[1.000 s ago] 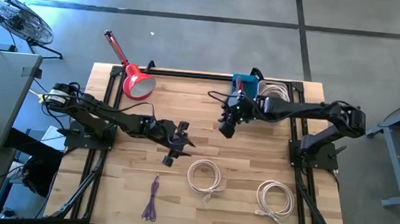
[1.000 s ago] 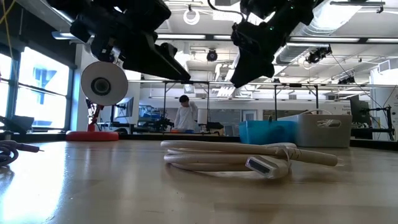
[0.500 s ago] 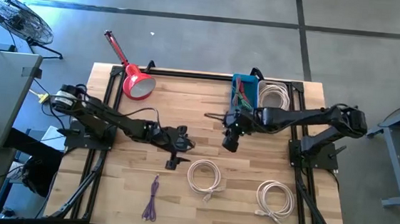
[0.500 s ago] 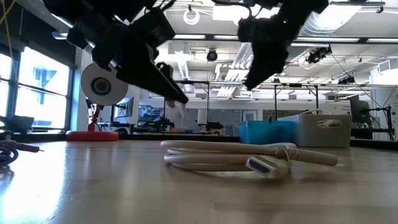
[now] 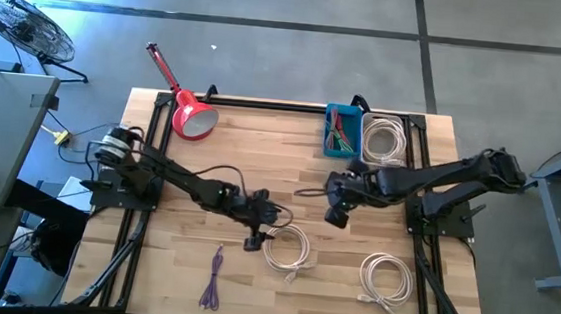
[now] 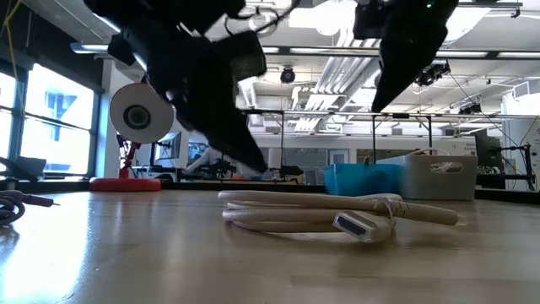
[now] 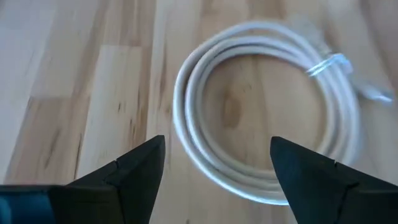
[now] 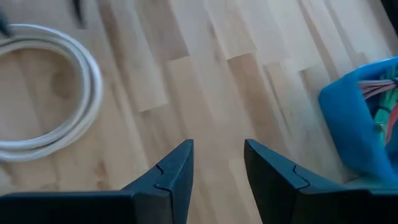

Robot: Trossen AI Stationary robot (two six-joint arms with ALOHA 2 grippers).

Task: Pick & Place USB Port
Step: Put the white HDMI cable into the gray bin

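A white coiled cable (image 5: 286, 248) lies flat on the wooden table near its middle; it also shows in the left wrist view (image 7: 267, 112), the right wrist view (image 8: 56, 93) and the low view (image 6: 337, 215). My left gripper (image 5: 258, 227) hangs open and empty just left of this coil, its fingers (image 7: 217, 146) pointing at the coil's near rim without touching it. My right gripper (image 5: 337, 204) is open and empty above bare table, between the coil and the blue bin (image 5: 340, 132).
A second white coil (image 5: 383, 278) lies at the near right and a purple cable (image 5: 214, 277) at the near left. A blue bin with coloured cables and a grey bin (image 5: 385, 137) with white cables stand at the far edge. A red lamp (image 5: 191, 115) stands far left.
My left gripper has gone toward the table's right and near edge, down toward the white coil. My right gripper has gone from beside the blue bin toward the near edge and a little to the right.
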